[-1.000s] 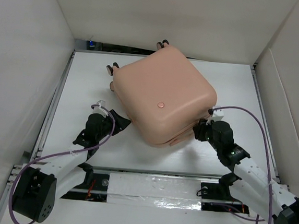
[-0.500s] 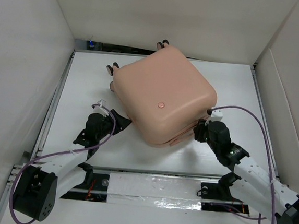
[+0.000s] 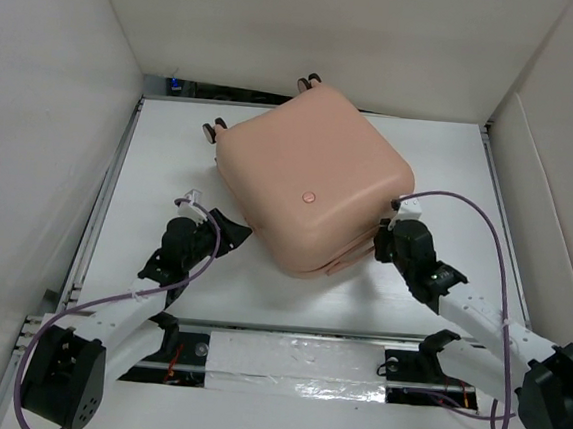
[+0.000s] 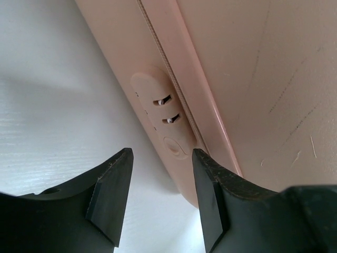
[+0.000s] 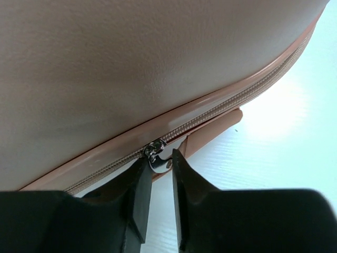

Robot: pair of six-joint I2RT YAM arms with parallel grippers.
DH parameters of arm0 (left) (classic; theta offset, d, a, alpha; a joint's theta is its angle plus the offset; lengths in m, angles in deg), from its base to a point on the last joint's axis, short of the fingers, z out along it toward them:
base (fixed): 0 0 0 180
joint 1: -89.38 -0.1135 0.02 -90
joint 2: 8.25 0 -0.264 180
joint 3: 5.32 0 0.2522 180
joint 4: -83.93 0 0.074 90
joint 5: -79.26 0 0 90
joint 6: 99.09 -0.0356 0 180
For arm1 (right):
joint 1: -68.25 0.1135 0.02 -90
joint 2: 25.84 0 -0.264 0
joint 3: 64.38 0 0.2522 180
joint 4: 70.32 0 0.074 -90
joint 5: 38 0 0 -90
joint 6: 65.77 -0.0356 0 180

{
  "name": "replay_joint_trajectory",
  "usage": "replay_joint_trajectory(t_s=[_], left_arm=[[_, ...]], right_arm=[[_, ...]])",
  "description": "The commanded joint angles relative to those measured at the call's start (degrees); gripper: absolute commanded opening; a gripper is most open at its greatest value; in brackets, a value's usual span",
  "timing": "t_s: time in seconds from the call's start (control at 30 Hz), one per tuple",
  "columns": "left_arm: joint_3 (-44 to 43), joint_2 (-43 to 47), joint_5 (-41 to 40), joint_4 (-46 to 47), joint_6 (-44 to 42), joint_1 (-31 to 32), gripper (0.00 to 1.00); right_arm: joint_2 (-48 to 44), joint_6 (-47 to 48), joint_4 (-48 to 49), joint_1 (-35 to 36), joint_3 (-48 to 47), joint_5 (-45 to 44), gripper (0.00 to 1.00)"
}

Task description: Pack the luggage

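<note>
The right tool pinches over most of the zipper pull; suitcase spills past both wrist frames, far wheels half-hidden.

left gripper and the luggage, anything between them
Nothing. The left wrist view shows only bare white table between the open left gripper and the luggage side.
</note>
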State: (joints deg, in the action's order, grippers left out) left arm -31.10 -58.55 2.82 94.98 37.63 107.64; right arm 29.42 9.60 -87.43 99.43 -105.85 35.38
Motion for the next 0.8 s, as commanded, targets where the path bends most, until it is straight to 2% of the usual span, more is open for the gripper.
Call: replay_joint_trajectory(t_s=[0.0,0.03,0.17,0.27,0.3,0.37,0.47,0.57,0.63,0.77], left_arm=[[-0.2,0.8,1.5,0.7,-1.6,-0.2,0.45],[0.1,1.0,1.6,0.9,-1.5,-0.2,0.45],[-0.3,1.0,1.1,-1.3,-2.9,-0.2,0.44],[0.8,2.3,2.1,-1.6,-3.5,-0.2,0.39],[0.9,2.9,2.1,-1.6,-4.5,1.1,0.34],[-0.8,4.4,0.6,-3.9,-7.1,4.7,0.28],[-2.7,6.3,-5.2,-7.2,-9.8,13.8,0.24],[-3.3,6.8,-9.4,-5.0,-9.5,22.1,0.26],[-5.2,3.0,-11.9,-4.9,-10.2,27.0,0.29],[-8.8,-3.2,-16.5,-0.4,-9.8,32.0,0.32]], right_arm=[[0.7,2.2,8.3,-0.4,-2.4,-0.3,0.20],[0.4,2.5,10.1,-0.4,-1.7,-0.5,0.12],[-0.4,2.8,14.4,0.9,0.4,-3.1,0.00],[-0.6,2.9,16.2,2.5,1.2,-5.5,0.00],[-0.9,2.9,16.1,3.2,1.7,-6.7,0.00],[-1.4,2.8,15.1,3.2,2.0,-6.8,0.00],[-2.6,2.2,14.1,3.2,2.7,-2.0,0.00],[-2.9,1.0,11.6,3.7,4.1,5.4,0.00],[-3.1,0.3,10.3,4.4,4.1,8.6,0.00],[-5.1,0.0,7.1,7.0,4.3,11.6,0.00]])
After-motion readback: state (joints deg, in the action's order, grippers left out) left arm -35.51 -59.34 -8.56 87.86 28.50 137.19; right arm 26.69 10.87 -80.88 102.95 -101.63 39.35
